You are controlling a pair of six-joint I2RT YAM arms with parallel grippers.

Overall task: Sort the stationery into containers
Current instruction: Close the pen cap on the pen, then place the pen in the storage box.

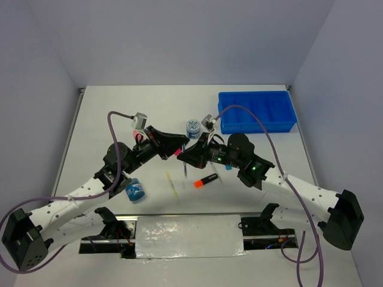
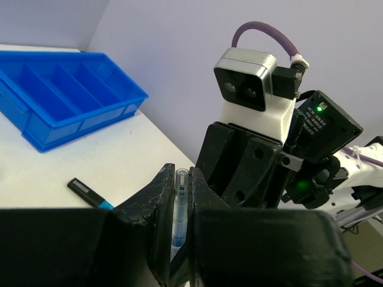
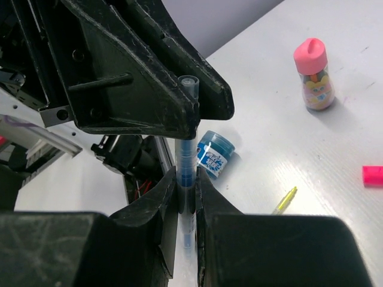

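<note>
A clear pen with blue ink (image 2: pixel 179 206) is gripped by both grippers above the table's middle. My left gripper (image 2: pixel 178 179) is shut on one end, and its jaws press both sides of the barrel. My right gripper (image 3: pixel 187 182) is shut near the middle of the pen (image 3: pixel 187 152), and the left fingers (image 3: pixel 149 89) clamp its top. In the top view the two grippers meet tip to tip, left (image 1: pixel 183 145) and right (image 1: pixel 188 154). The blue compartment tray (image 1: pixel 257 111) stands at the far right.
On the table lie an orange-capped marker (image 1: pixel 206 180), a thin yellow stick (image 1: pixel 172 185), a blue-capped marker (image 2: pixel 88 192), a pink marker cap (image 3: pixel 372 174) and a pink-capped bottle (image 3: pixel 313 75). One blue jar (image 1: pixel 193 127) stands behind the grippers. Another jar (image 1: pixel 135 190) lies by the left arm.
</note>
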